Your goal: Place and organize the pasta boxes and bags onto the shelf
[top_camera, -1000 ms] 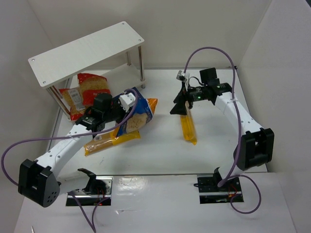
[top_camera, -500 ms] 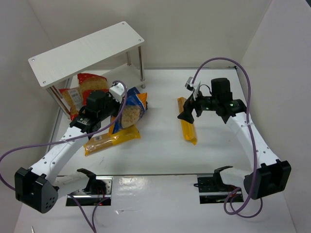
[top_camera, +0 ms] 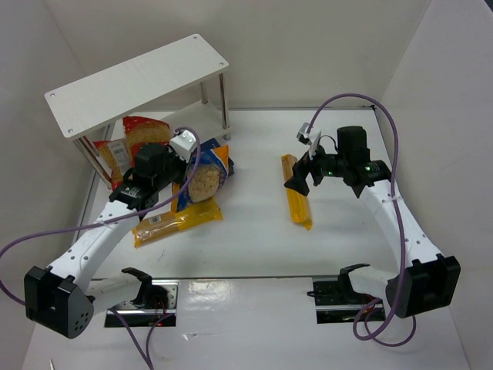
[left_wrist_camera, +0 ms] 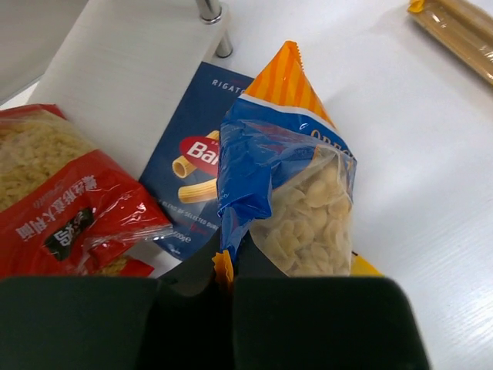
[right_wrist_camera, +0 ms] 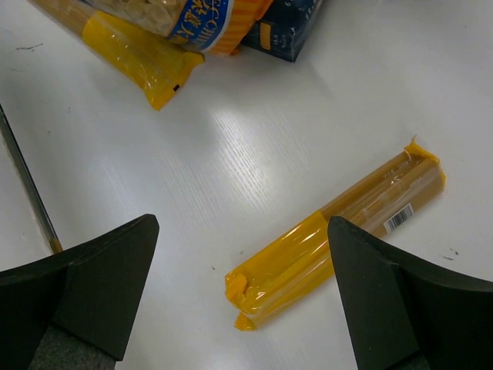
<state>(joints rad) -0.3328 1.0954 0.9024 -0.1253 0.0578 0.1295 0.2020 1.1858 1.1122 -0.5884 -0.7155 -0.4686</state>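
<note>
My left gripper (top_camera: pixel 183 185) is shut on the lower end of the blue bag with an orange end (top_camera: pixel 206 173) and holds it tilted up; the left wrist view shows the jaws (left_wrist_camera: pixel 227 277) pinching its crimped edge (left_wrist_camera: pixel 285 169). Under it lies the dark-blue pasta box (left_wrist_camera: pixel 192 169), beside the red-and-clear bag (top_camera: pixel 142 135) on the white shelf's (top_camera: pixel 139 85) lower board (left_wrist_camera: pixel 115 77). One long yellow bag (top_camera: pixel 177 223) lies below the blue bag. My right gripper (top_camera: pixel 299 181) is open above the other long yellow bag (top_camera: pixel 296 196); in the right wrist view the gripper (right_wrist_camera: pixel 243 231) straddles the bag's end (right_wrist_camera: pixel 339 239) without touching.
The shelf's top board is bare, and a silver leg (left_wrist_camera: pixel 209 11) stands just behind the box. White walls close in the table at the back and on both sides. Both arm bases and their cables sit at the near edge.
My left gripper has lifted the blue bag up and toward the shelf. My right arm has swung right and the open gripper now hovers over the long yellow bag's upper part.
</note>
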